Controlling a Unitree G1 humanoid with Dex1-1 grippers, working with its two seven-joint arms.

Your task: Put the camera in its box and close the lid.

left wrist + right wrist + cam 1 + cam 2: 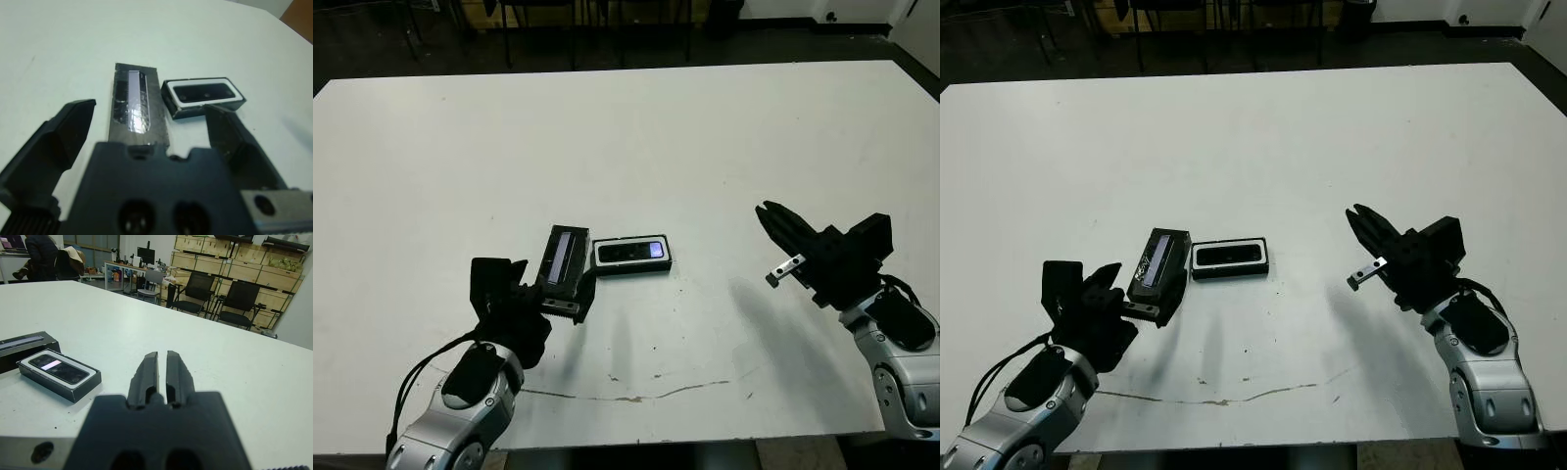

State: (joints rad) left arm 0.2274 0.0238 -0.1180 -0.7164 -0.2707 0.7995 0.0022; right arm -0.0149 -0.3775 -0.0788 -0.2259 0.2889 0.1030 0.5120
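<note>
The left hand (146, 142) body hides the lid's (135, 105) near end.

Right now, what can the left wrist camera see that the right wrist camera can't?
Only the left wrist view shows most of the lid with its pale strip, lying between the left tool's spread-apart fingers. Only the right wrist view shows the right tool with fingers nearly together, plus chairs, stacked crates and a person beyond the table. Both show the camera lying in the box on the white table.
</note>
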